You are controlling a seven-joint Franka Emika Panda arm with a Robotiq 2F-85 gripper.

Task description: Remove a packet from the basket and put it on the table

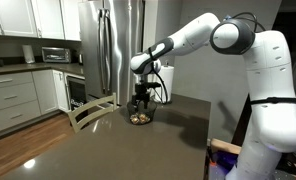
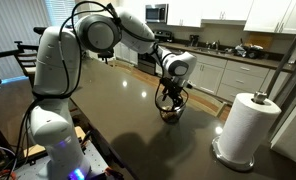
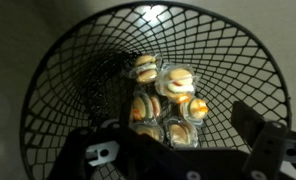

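A wide desk (image 1: 138, 152) with a smooth, dark grey-brown top fills the lower part of both exterior views (image 2: 113, 125). The white robot arm (image 1: 200, 35) rises from its base at the edge of the desk and stretches out over the top, bending down at the wrist; in an exterior view (image 2: 100, 30) its thick joints curve over from the base. Behind the desk stands a steel fridge (image 1: 113, 45), with white kitchen cabinets (image 1: 13, 95) beside it. A pale chair (image 1: 88, 112) is at the far edge of the desk. A white paper-towel roll (image 2: 246, 122) stands upright on its holder on the desk, apart from the arm's working spot.

The basket (image 1: 140, 119) sits on the desk right under the wrist, a small, low, dark, round thing (image 2: 171, 114). In the wrist view it is a black wire mesh bowl (image 3: 68, 90), seen from straight above.

The tool (image 1: 141, 101) points straight down over the basket (image 2: 171, 99), its tips at about rim level; how deep they reach I cannot tell. In the wrist view the tool (image 3: 178, 142) is released: its two dark fingers (image 3: 260, 135) stand wide apart and grip nothing.

The packets (image 3: 175, 82), small tan-orange lumps, lie heaped together at the bottom of the basket, between and below the spread fingers. None lies on the desk.
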